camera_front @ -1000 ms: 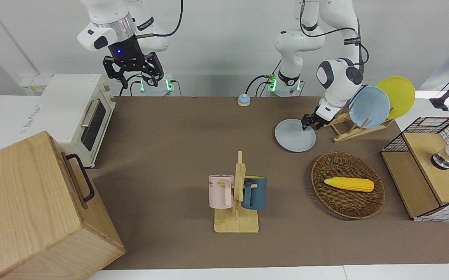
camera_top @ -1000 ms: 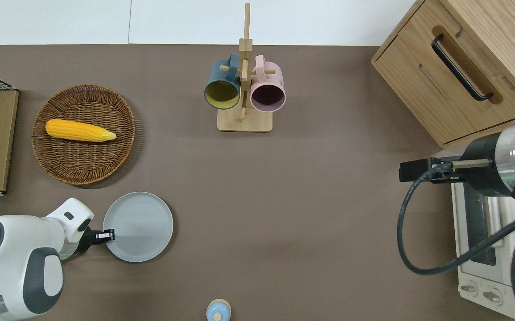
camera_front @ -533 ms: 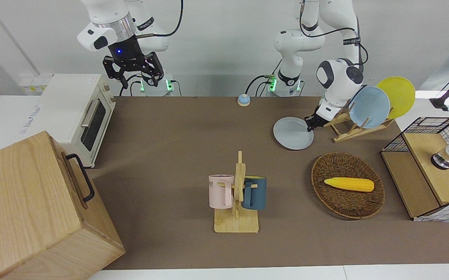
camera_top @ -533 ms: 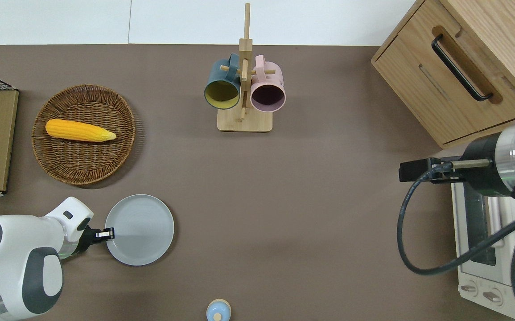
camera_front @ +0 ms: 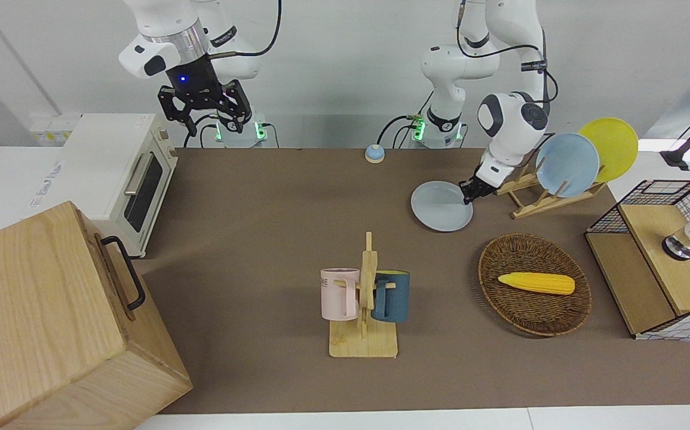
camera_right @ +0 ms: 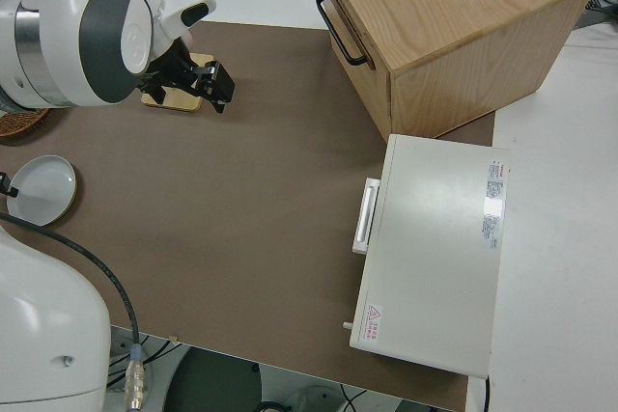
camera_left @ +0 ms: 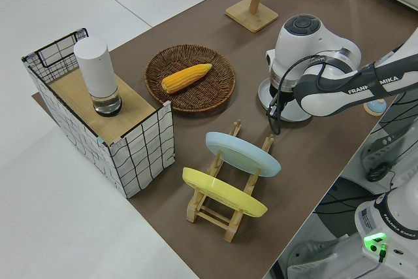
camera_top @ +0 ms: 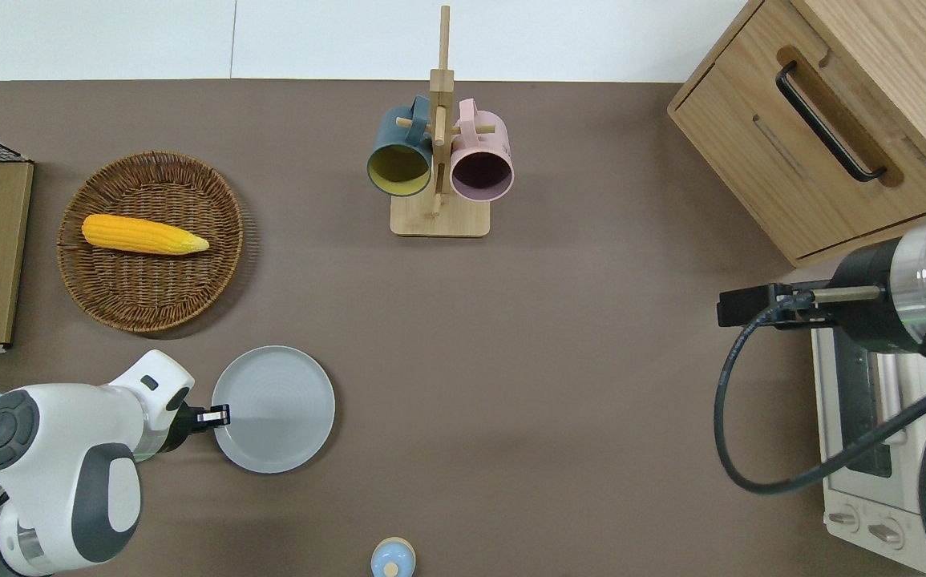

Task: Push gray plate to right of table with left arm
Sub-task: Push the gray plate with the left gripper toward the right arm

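The gray plate (camera_top: 273, 409) lies flat on the counter (camera_top: 559, 385) toward the left arm's end, near the robots' edge. The left tool (camera_top: 214, 416), apparently closed, is pressed against its rim. Most of the push is judged unfinished. The right arm is parked.

gray plate (camera_top: 274, 409) shifted toward right arm's end, left tool (camera_top: 218, 416) following

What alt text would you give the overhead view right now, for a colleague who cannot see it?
The left gripper sits low at the rim of the gray plate on the brown table, on the plate's left-arm side. A wicker basket holding corn lies farther from the robots; the right arm is parked.
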### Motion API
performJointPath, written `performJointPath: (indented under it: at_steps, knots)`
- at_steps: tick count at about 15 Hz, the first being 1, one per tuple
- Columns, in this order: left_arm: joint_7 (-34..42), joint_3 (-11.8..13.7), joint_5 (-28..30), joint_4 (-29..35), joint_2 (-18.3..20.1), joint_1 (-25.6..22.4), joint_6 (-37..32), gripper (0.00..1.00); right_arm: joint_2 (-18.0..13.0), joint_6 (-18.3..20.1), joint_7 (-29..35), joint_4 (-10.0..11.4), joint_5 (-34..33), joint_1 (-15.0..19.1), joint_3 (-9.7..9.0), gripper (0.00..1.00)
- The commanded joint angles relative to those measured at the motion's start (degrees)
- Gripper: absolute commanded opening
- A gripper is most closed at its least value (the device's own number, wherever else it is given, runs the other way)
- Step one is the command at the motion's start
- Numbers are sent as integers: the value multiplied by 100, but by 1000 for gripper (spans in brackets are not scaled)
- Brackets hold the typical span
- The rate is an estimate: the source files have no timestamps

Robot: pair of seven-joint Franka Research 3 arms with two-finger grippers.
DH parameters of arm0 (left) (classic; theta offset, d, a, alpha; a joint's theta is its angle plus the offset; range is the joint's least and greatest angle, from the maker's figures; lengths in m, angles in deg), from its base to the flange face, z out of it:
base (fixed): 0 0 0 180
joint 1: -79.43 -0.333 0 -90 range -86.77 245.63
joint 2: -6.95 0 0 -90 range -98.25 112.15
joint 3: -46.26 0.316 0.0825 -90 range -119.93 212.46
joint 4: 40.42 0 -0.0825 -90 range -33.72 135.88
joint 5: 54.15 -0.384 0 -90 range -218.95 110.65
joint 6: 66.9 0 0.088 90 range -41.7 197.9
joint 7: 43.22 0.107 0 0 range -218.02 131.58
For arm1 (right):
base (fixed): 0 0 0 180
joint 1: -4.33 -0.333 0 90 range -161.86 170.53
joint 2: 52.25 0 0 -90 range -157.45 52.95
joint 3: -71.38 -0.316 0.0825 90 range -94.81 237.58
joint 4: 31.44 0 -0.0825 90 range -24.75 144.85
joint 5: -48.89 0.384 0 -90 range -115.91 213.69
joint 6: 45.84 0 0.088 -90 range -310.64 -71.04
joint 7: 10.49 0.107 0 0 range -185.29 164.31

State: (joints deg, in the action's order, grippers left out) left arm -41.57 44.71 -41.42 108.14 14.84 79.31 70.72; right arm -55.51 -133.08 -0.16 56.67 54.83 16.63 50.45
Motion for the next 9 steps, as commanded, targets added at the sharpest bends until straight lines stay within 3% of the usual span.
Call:
performJointPath:
  at_steps: [1, 9]
  knots:
    - [-401, -2, 72, 85, -131, 380, 248, 0, 36, 31, 12, -84, 92, 36, -16, 996]
    - [-1711, -2, 282, 85, -315, 1636, 695, 0, 36, 31, 12, -84, 92, 36, -24, 996]
